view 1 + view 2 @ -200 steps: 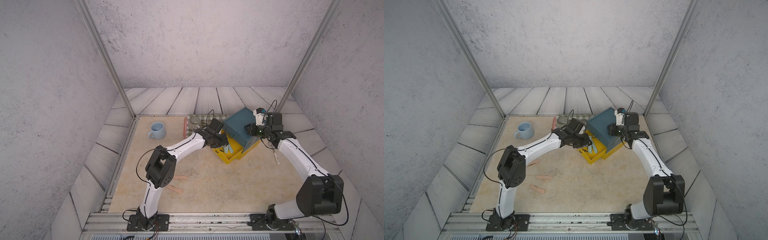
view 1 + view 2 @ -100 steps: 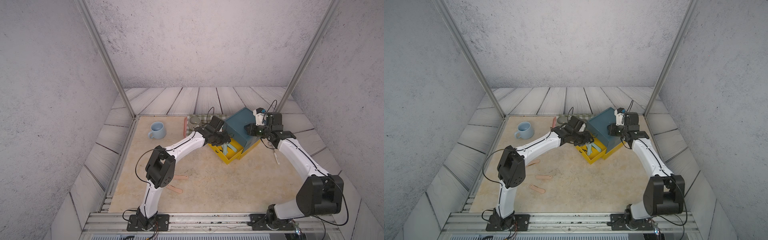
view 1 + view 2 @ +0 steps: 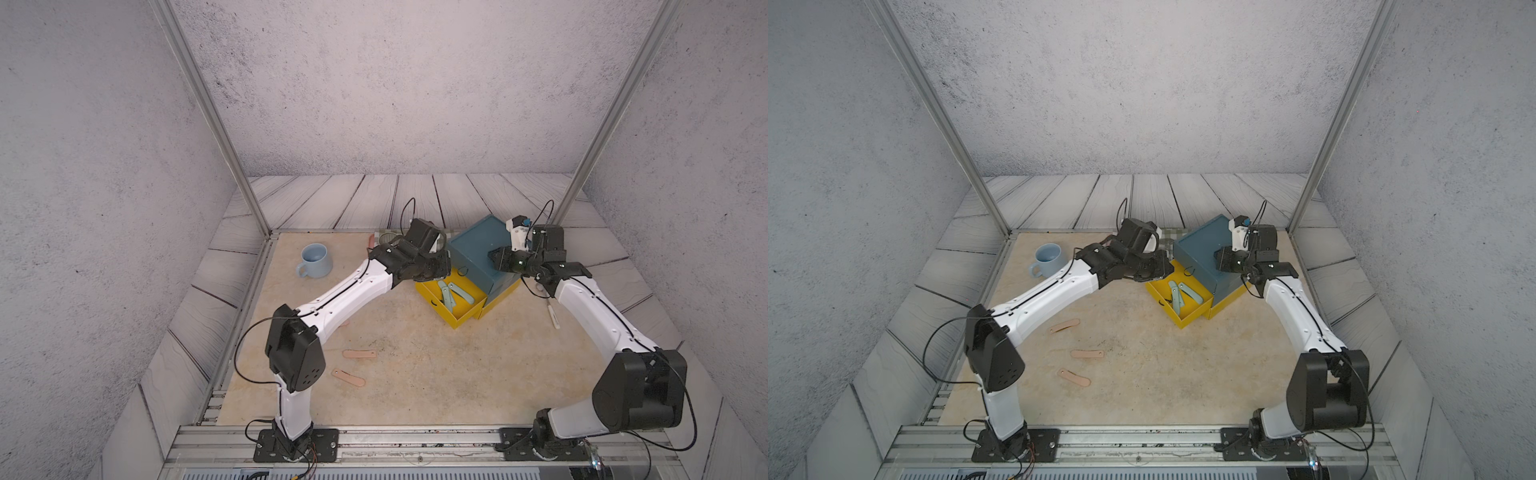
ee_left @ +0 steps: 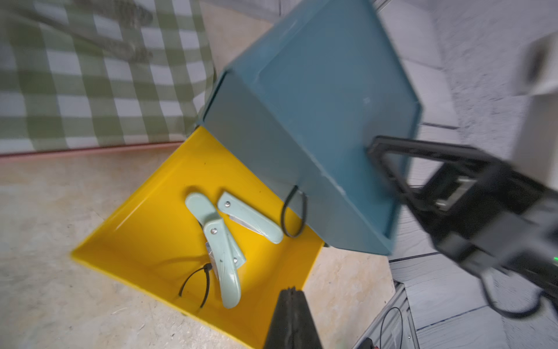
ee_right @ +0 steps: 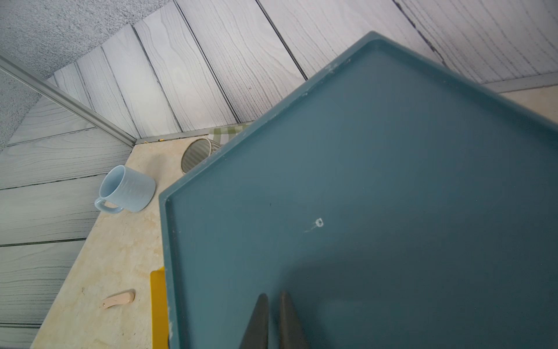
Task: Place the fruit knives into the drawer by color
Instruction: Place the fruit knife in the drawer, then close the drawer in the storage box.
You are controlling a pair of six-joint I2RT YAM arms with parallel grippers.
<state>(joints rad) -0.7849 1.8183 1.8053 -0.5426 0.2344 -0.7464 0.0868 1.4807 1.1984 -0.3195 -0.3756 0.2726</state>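
Left wrist view: three pale teal folded fruit knives [image 4: 223,241] already laid in pulled-out yellow drawer [image 4: 145,229] of dark teal cube-shaped chest [image 4: 332,105], far-right part of desk. Teal batch judged done. Three salmon pink knives [image 3: 1086,354] left on desk, left half toward front edge. Olive ones not spotted anywhere. Left gripper [image 4: 291,297] pinched together, empty, held above drawer rim. Right gripper [image 5: 273,297] all but together, nothing between, held at chest top. Pale blue mug [image 3: 316,259] and green checkered cloth [image 4: 90,90] parked by far edge, so pink knives unobstructed.
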